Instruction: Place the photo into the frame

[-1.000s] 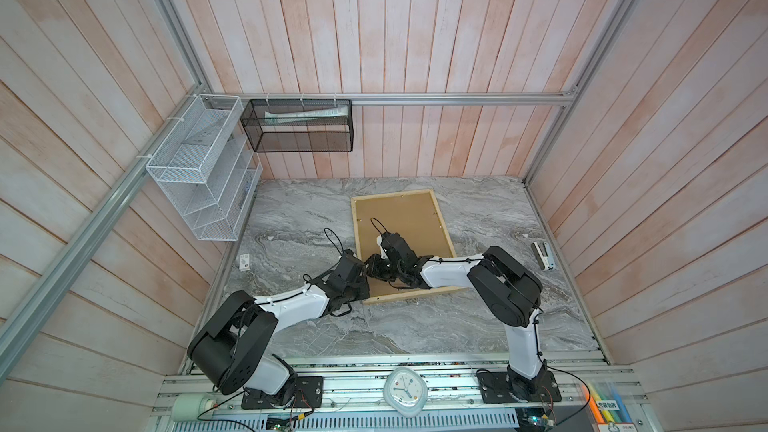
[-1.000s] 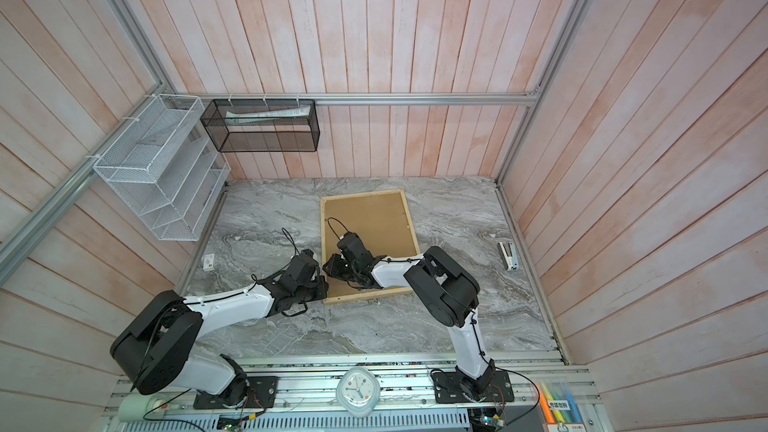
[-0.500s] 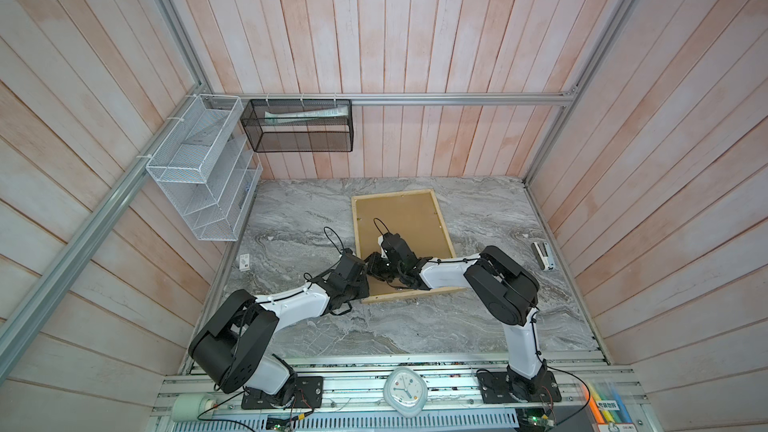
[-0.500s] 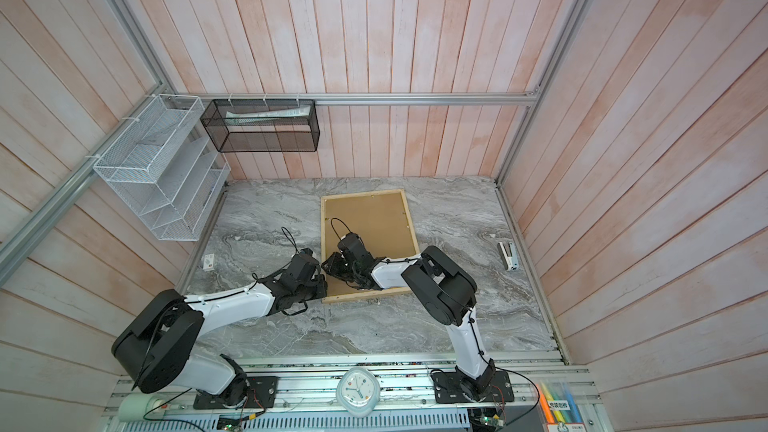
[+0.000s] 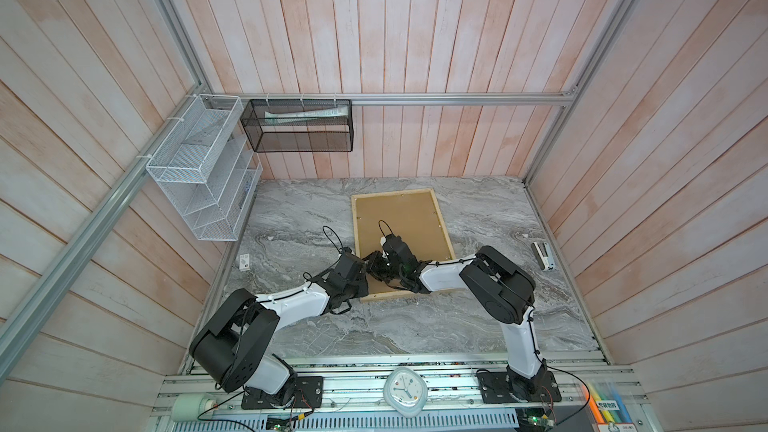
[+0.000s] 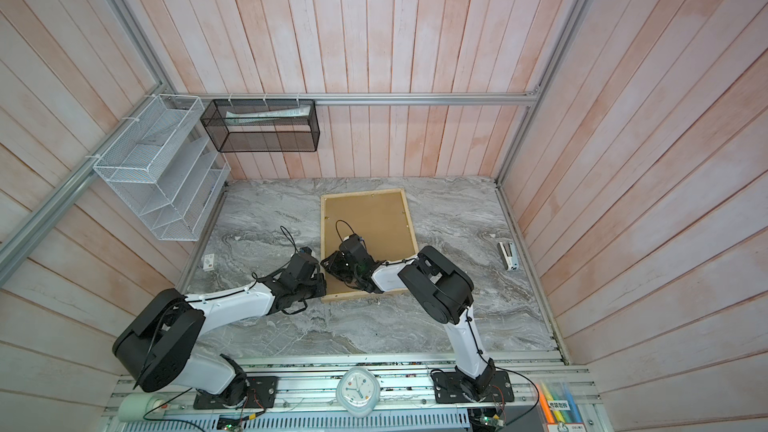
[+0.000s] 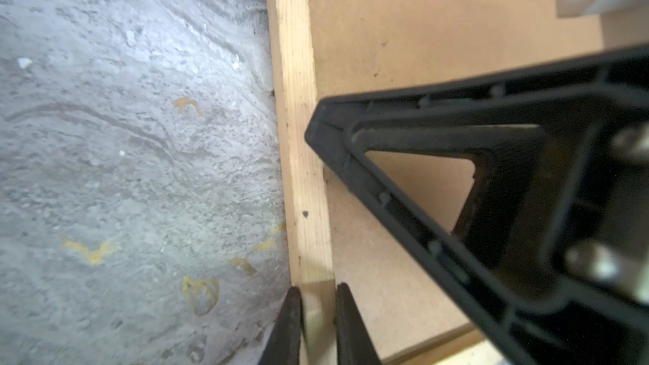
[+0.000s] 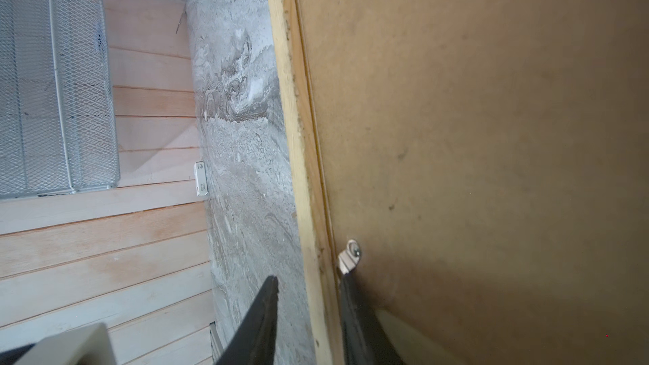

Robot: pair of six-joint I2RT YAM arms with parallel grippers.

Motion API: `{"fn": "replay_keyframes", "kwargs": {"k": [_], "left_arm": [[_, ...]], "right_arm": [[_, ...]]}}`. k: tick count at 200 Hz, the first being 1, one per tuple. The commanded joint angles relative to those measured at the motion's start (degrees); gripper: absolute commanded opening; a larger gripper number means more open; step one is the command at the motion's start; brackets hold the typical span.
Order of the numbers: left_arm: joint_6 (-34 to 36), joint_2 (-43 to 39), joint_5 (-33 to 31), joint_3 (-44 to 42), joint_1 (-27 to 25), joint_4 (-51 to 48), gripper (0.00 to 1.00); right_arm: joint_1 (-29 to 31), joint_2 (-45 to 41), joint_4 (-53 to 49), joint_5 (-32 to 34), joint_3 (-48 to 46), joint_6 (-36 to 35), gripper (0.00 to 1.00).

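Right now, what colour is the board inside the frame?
Plain brown; the board inside the frame shows best in a top view.

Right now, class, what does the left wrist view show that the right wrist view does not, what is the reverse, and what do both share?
Only the left wrist view: the left gripper pinching the frame by its pale slat, and the right arm's black finger over the backing board. Only the right wrist view: the right gripper straddling that slat, jaws apart, beside a small metal tab; also the white mesh rack. Both: frame, brown backing board, marble table.
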Motion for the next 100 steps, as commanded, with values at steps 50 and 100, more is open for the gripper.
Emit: {"fn": "replay_keyframes", "kwargs": {"k": [50,100], "left_arm": [[2.49,2.41,5.19,-0.30,-1.71,-0.84,0.12],[3.58,2.17,8.84,-0.65,-1.78,0.62,0.12]], "right_arm": [[-0.38,6.77,0.11,2.90,-0.54,6.20,0.33],[-0.52,8.01,0.94,3.31,0.74,8.23,0.33]]}}
